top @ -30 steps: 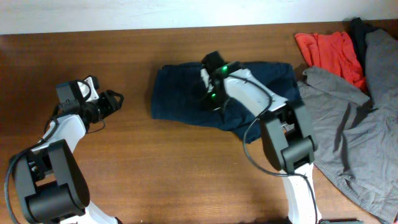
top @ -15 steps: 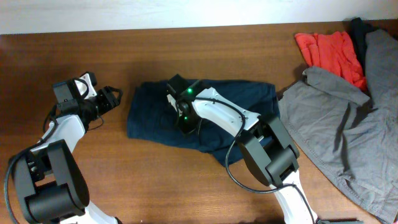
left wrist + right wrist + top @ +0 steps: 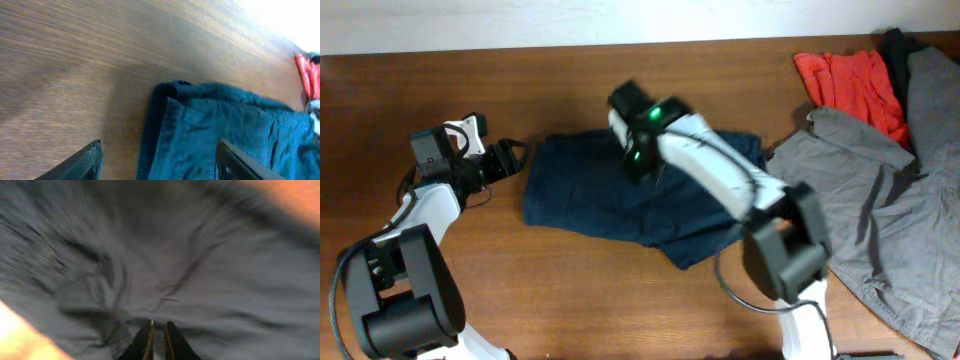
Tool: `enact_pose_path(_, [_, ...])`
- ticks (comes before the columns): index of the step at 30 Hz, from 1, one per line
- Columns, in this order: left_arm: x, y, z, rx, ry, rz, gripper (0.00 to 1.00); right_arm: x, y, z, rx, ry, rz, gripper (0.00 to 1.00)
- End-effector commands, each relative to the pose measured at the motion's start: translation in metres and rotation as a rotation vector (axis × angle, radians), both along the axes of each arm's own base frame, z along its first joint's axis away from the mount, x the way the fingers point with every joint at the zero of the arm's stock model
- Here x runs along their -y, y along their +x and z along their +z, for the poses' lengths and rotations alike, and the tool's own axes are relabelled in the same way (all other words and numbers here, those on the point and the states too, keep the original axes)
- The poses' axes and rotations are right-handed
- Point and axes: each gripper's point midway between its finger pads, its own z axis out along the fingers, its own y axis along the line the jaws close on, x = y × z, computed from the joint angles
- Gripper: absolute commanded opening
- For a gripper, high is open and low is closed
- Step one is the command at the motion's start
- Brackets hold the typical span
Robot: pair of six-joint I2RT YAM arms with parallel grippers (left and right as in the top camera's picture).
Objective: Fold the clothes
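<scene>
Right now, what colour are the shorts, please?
The shorts are plain dark navy, clearest in the overhead view.

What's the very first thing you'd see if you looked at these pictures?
The dark blue shorts, crumpled in the middle of the wooden table, with the right gripper right over them. Next, a bright red-orange garment at the far right corner, beside a big grey garment.

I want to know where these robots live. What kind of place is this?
Probably a robot test bench, not a home: two robot arms work at a wooden table, with navy shorts and a heap of other clothes to practise folding.
</scene>
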Motion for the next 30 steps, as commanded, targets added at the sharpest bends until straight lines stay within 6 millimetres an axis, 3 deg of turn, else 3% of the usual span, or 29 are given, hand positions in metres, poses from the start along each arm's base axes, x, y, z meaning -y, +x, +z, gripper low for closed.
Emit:
enact_pose_path(1, [0.016, -0.002, -0.005, 0.020, 0.040, -0.110, 0.72, 0.016, 0.014, 0.070, 0.121, 0.062, -0.052, 0.13])
enact_pose_path(13, [0.026, -0.024, -0.075, -0.153, 0.003, -0.159, 0.72, 0.061, 0.016, 0.120, 0.188, 0.080, -0.139, 0.13])
enact_pose_path(19, [0.065, -0.042, -0.083, -0.220, -0.045, -0.258, 0.64, 0.069, 0.020, 0.121, 0.191, 0.080, -0.159, 0.13])
enact_pose_path(24, [0.067, -0.042, -0.089, -0.237, 0.006, -0.256, 0.35, 0.071, 0.020, 0.121, 0.190, 0.075, -0.161, 0.13])
enact_pose_path(27, [0.060, -0.041, -0.092, -0.245, 0.040, -0.235, 0.03, 0.071, 0.019, 0.121, 0.187, 0.072, -0.161, 0.13])
enact_pose_path(30, [0.054, -0.037, -0.087, -0.237, 0.039, -0.220, 0.00, 0.071, 0.019, 0.121, 0.186, 0.074, -0.160, 0.16])
